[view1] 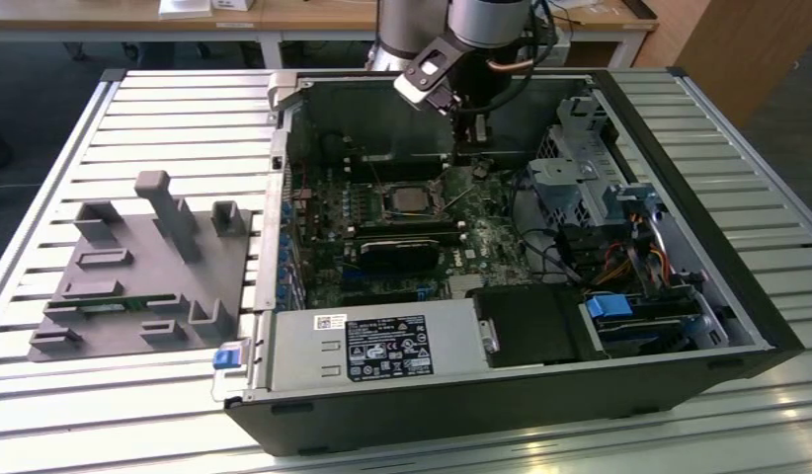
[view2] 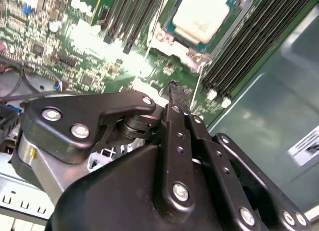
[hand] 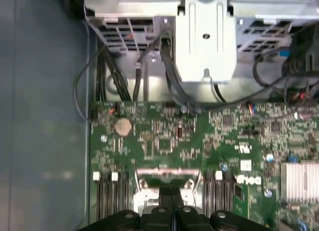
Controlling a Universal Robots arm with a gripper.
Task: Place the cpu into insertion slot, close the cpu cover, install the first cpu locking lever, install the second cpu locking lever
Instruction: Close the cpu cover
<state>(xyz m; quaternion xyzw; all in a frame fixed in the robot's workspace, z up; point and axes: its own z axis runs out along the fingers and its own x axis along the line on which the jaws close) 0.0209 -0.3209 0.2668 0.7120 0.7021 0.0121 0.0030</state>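
Checking in from the remote station. The open PC case (view1: 512,420) lies on the slatted counter (view1: 182,109), toward the edge on the exterior view's right. A grey fixture plate (view1: 142,267) sits near the opposite edge.

The cpu (view1: 409,197) is seated in the insertion slot (view1: 377,197) on the motherboard (hand: 164,136), roughly mid-case, with its silvery top facing up. In the second wrist view the cpu cover (view2: 174,42) looks like a thin silver frame lying around the chip. I honestly can't tell from here whether it's latched down.

The end effector (view1: 475,148) reaches down into the case from the counter's far edge. Its tip is over the board, just beside the socket frame, between the frame and the metal drive cage on the case's right. The fingers (hand: 168,203) are pressed together with nothing pinched between them. I can't tell whether the tip actually touches the board or the frame. Long black memory slots (view2: 249,47) run alongside the socket.
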